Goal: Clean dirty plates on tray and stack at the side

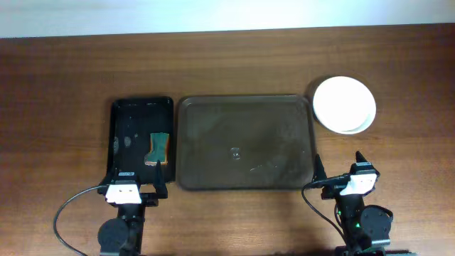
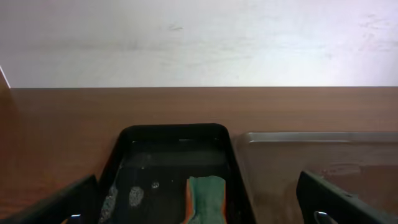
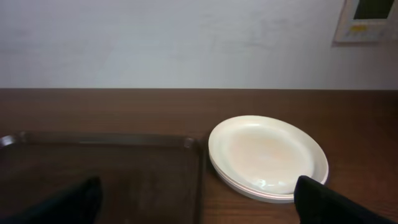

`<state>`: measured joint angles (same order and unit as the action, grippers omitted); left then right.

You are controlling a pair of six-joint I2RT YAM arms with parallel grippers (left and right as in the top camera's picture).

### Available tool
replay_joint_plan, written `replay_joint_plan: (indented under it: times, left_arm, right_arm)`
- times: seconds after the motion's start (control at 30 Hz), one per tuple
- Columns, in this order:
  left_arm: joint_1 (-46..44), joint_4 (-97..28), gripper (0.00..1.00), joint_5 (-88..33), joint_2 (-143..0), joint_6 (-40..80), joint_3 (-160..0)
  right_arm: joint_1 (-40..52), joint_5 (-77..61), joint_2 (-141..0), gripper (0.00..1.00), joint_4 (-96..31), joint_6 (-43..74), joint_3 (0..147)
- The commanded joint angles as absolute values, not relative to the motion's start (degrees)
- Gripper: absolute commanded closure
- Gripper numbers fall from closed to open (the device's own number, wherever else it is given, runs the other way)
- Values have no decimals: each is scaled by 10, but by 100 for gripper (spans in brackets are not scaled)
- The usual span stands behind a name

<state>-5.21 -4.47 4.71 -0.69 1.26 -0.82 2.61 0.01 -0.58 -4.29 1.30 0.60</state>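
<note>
1. plates (image 1: 344, 104) are sitting in a neat stack on the bare surface (image 1: 71, 85), just beyond the far right corner of the tray (image 1: 213, 135) and apart from its rim. the top plate is showing a clean white face with no red smear. the right wrist view is showing at least two rims, so how many plates are making up the stack is not plain.
2. the stack is lying straight ahead of the right tool (image 1: 338, 165), a little to its right in the wrist view, with open wood between them. the left arm is standing well off on the other side of the tray, so the right arm is by far the nearer.
3. the tray is stretching its long axis from left to right between the two arms, and it is carrying no plates.
4. the right tool is hovering near the tray's near right corner with its fingers spread wide, gripping nothing and touching nothing.
5. the left tool (image 1: 135, 174) is likewise gaping wide and empty over the near end of the small black tray (image 1: 131, 117), where a green and orange sponge (image 1: 158, 146) is lying just ahead of it.
6. the job is looking finished: with the tray bare and the plates piled at the side, no further grasp is appearing to be called for.
</note>
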Motion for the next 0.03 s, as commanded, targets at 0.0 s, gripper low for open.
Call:
replay_joint_plan:
  times: [0.0]
  left_arm:
    - [-51,-44,0,45,-6,4,-6]
  right_arm:
    - [32,3,-2,1,-47,13,3]
